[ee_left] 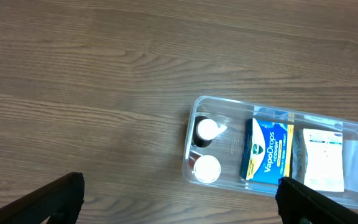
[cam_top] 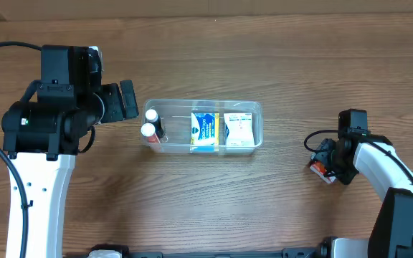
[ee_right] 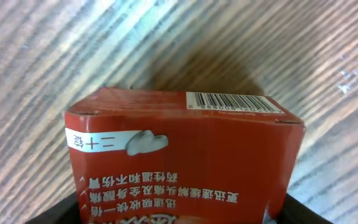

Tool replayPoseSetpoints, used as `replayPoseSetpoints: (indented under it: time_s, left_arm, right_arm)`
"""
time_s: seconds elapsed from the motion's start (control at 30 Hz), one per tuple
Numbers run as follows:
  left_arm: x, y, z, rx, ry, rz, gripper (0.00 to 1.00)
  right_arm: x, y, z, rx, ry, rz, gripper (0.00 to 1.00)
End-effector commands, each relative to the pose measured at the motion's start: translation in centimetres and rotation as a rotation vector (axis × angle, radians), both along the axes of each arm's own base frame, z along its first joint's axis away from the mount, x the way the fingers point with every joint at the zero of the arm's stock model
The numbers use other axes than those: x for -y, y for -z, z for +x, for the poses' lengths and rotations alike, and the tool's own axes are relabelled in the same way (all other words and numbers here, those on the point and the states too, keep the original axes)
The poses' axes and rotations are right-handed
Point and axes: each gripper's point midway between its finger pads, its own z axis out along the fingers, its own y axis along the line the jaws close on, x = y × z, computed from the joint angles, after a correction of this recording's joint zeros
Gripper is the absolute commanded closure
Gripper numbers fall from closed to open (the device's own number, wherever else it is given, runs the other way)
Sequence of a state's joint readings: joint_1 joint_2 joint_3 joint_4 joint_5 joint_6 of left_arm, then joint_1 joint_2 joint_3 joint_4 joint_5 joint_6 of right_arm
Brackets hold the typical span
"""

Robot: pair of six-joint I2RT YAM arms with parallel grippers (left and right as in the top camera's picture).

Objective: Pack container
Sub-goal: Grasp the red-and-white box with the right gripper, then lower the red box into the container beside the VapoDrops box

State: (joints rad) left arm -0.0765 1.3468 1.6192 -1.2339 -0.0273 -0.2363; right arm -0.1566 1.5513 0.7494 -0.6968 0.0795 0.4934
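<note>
wood-grain worktop, packing partly done
the clear container (cam_top: 176,118) sat mid-worktop holding two white-capped bottles (ee_left: 207,168), a blue packet (ee_left: 266,149) and a white packet (ee_left: 322,160). the right pincer (cam_top: 327,166) seemed part open around a red box (ee_right: 185,162) well off to the right (the one item left to pack, i judged). the left pincer (ee_left: 179,202) hovered spread wide and empty near the bottle end.

1 clear container (cam_top: 176,122), 2 white-capped bottles (cam_top: 151,115) (cam_top: 148,130), 1 blue VapoDrops packet (cam_top: 204,130), 1 white packet (cam_top: 239,130), 1 red box (ee_right: 185,162), 2 robot arms (cam_top: 49,122) (cam_top: 378,161)
</note>
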Motion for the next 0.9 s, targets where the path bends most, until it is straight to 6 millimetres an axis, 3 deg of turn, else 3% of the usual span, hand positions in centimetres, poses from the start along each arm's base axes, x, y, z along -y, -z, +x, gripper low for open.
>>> replayPoseSetpoints:
  time_s: [0.0,0.17,0.3,0.37,0.47,0.53,0.57,0.67,0.77,0.87]
  left_arm:
    - [-0.3,-0.5,0.4,0.013,-0.019,0.000,0.00]
    - [-0.3,-0.5,0.4,0.013,-0.019,0.000,0.00]
    - [-0.3,-0.5,0.4,0.014,-0.019,0.000,0.00]
    - [-0.3,-0.5,0.4,0.014,-0.019,0.000,0.00]
    - [-0.3,-0.5,0.4,0.014,-0.019,-0.001,0.00]
    - [-0.3,-0.4,0.3,0.012,-0.021,-0.002,0.00]
    - [-0.3,-0.4,0.3,0.010,-0.021,-0.002,0.00]
    - [-0.3,-0.4,0.3,0.010,-0.021,-0.001,0.00]
    - [-0.3,-0.4,0.3,0.010,-0.021,-0.001,0.00]
    - [-0.3,-0.4,0.3,0.010,-0.021,-0.001,0.00]
  right_arm:
    - [-0.9,-0.1,0.6,0.031,-0.008,0.057,0.32]
    - [-1.8,-3.1,3.1,0.094,-0.025,0.115,0.33]
    - [-3.4,-9.8,6.8,0.211,-0.102,0.108,0.32]
    - [-5.7,-14.7,8.7,0.299,-0.195,0.101,0.32]
    - [-10.1,-19.8,10.1,0.401,-0.333,0.110,0.32]
    - [-13.8,-21.9,10.5,0.458,-0.433,0.128,0.32]
    - [-16.9,-22.6,10.4,0.496,-0.514,0.145,0.32]
    - [-20.8,-22.1,9.9,0.502,-0.608,0.144,0.32]
    - [-24.4,-19.0,9.1,0.420,-0.691,0.134,0.32]
    - [-25.9,-15.3,8.9,0.323,-0.726,0.123,0.32]
